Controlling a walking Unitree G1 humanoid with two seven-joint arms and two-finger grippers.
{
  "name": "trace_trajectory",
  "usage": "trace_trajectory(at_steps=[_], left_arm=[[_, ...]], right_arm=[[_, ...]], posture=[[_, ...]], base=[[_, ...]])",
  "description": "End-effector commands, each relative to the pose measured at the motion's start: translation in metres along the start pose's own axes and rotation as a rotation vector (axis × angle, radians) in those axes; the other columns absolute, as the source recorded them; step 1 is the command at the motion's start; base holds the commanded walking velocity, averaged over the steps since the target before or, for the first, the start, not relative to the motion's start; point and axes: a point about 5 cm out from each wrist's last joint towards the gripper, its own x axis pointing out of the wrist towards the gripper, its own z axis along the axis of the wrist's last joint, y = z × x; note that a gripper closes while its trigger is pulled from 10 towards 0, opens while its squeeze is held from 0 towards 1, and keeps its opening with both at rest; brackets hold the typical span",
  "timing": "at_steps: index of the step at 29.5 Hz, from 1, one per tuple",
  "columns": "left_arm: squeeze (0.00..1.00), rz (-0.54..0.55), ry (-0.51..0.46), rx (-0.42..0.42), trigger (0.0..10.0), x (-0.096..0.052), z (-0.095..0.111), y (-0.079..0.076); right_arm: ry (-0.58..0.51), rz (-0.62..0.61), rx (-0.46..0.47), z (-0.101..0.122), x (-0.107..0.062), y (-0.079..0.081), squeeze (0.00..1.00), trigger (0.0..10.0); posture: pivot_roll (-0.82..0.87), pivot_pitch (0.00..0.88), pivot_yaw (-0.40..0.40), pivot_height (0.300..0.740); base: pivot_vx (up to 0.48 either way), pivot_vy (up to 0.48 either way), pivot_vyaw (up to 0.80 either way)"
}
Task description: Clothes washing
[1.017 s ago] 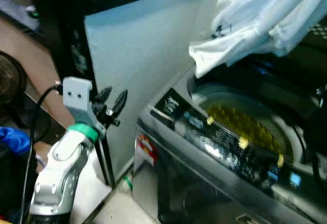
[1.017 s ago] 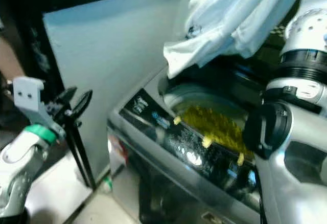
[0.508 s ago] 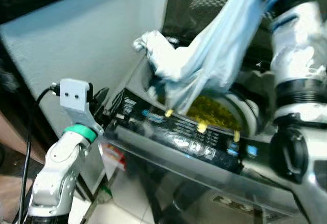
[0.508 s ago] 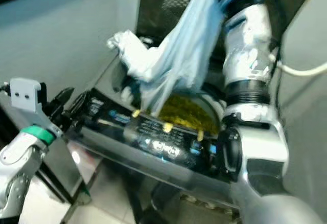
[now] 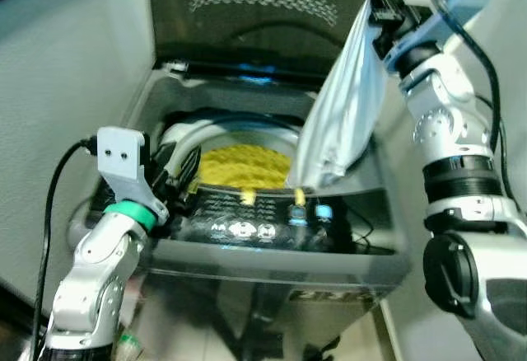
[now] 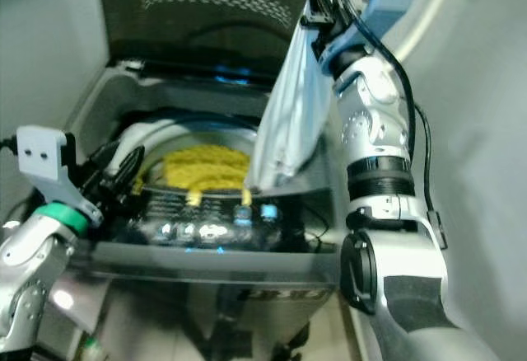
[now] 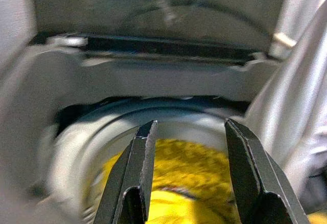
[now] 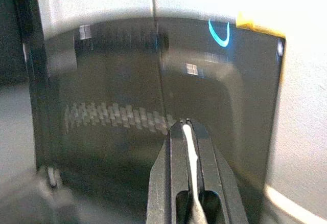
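Observation:
A top-loading washing machine [image 5: 272, 254] stands before me with its dark lid [image 5: 263, 15] raised. Yellow laundry [image 5: 239, 166] lies in its drum. My right gripper [image 5: 385, 11] is held high at the machine's right side, shut on a pale blue-white garment [image 5: 342, 118] that hangs down to the drum's right rim. In the right wrist view the fingers [image 8: 173, 173] pinch a thin white strip of that cloth [image 8: 190, 155]. My left gripper [image 5: 177, 167] is open at the drum's left edge, nothing between its fingers [image 7: 138, 168], with the yellow laundry [image 7: 184, 183] beyond them.
The machine's control panel [image 5: 263, 225] with lit buttons runs along the front edge. A pale wall [image 5: 66, 89] is on the left and another wall [image 6: 478, 130] on the right. A cable [image 5: 49, 213] trails from my left wrist.
The view has swung to face the washer squarely. The garment, bunched and spread out over the drum before, now hangs straight down from my right gripper at the drum's right side.

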Motion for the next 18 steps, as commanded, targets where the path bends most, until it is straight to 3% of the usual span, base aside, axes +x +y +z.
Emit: trace_trajectory(at_steps=[1, 5, 6, 9, 11, 13, 18], left_arm=[[0.00, 0.007, 0.012, 0.005, 10.0, -0.003, -0.001, 0.000], [0.00, 0.023, 0.015, 0.012, 10.0, -0.005, -0.001, 0.002], [0.00, 0.023, 0.015, 0.012, 10.0, -0.005, -0.001, 0.002], [0.00, 0.037, 0.028, 0.029, 10.0, -0.006, -0.001, 0.006], [0.00, 0.037, 0.028, 0.029, 10.0, -0.006, -0.001, 0.006], [0.00, 0.072, 0.043, 0.064, 10.0, -0.005, 0.001, 0.013], [0.00, 0.105, 0.053, 0.092, 10.0, -0.005, 0.002, 0.018]], right_arm=[[0.091, 0.080, -0.021, -0.013, -0.002, 0.011, 0.00, 10.0], [0.284, 0.242, 0.102, -0.046, -0.013, 0.032, 0.00, 10.0], [0.284, 0.242, 0.102, -0.046, -0.013, 0.032, 0.00, 10.0], [0.405, 0.414, 0.151, -0.064, -0.027, 0.053, 0.00, 10.0], [0.405, 0.414, 0.151, -0.064, -0.027, 0.053, 0.00, 10.0], [0.463, 0.543, 0.171, -0.076, -0.032, 0.079, 0.00, 10.0], [0.480, 0.585, 0.172, -0.080, -0.032, 0.092, 0.00, 10.0]], posture=[[0.10, 0.000, -0.036, 0.740], [0.10, 0.000, -0.039, 0.740], [0.10, 0.000, -0.039, 0.740], [0.10, 0.000, -0.036, 0.740], [0.10, 0.000, -0.036, 0.740], [0.10, 0.000, -0.029, 0.740], [0.10, 0.000, -0.029, 0.740]], base=[[0.000, 0.000, 0.00], [0.000, 0.000, 0.00], [0.000, 0.000, 0.00], [0.000, 0.000, 0.00], [0.000, 0.000, 0.00], [0.000, 0.000, 0.00], [0.000, 0.000, 0.00]])
